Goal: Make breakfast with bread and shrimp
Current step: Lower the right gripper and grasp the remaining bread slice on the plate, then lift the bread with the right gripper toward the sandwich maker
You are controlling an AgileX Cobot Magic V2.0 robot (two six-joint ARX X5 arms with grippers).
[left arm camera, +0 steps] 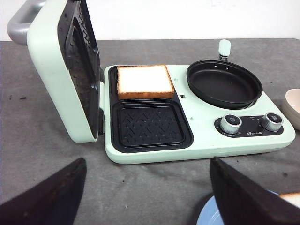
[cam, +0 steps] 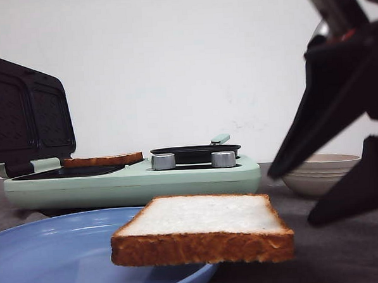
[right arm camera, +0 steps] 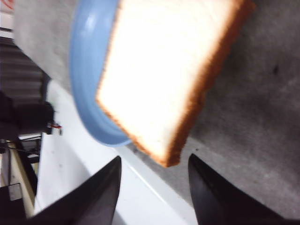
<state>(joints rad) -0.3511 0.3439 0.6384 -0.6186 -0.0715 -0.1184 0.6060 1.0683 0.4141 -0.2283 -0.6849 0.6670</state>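
Right gripper (right arm camera: 152, 187) gapes wide, released, over grey table (right arm camera: 262, 108) (white wall (cam: 172, 53) behind).

Thick square white bread slice (cam: 203, 228): golden-brown crust. Round blue plate (cam: 49, 256). Mint-green breakfast maker (left arm camera: 197, 140): black chevron-ribbed grill plates, silver knobs.

Blk wedge-shaped end effector (cam: 342, 165) fingers

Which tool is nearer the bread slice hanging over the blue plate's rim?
Right. The right tool hovers open just off that bread slice. The left tool faces the sandwich maker.
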